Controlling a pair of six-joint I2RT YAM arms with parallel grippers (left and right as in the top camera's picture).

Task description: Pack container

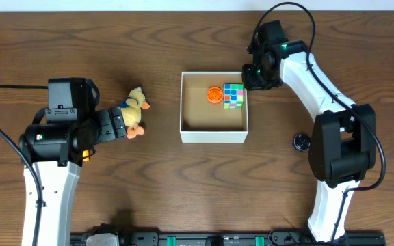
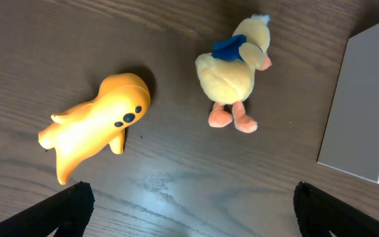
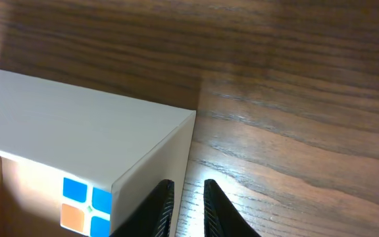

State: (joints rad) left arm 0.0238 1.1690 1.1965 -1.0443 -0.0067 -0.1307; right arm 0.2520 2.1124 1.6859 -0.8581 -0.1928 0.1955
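The right gripper [image 3: 187, 189], jaws nearly closed on nothing, hangs just outside the far right corner of the container [image 1: 214, 136], which sits mid-table. A colour cube [image 1: 233, 96] and an orange round toy [image 1: 214, 94] lie inside along its far wall. Left of the container lie a plush duck [image 2: 232, 72] and an orange figure [image 2: 94, 125], with the left gripper [image 2: 193, 205] above them, wide and empty
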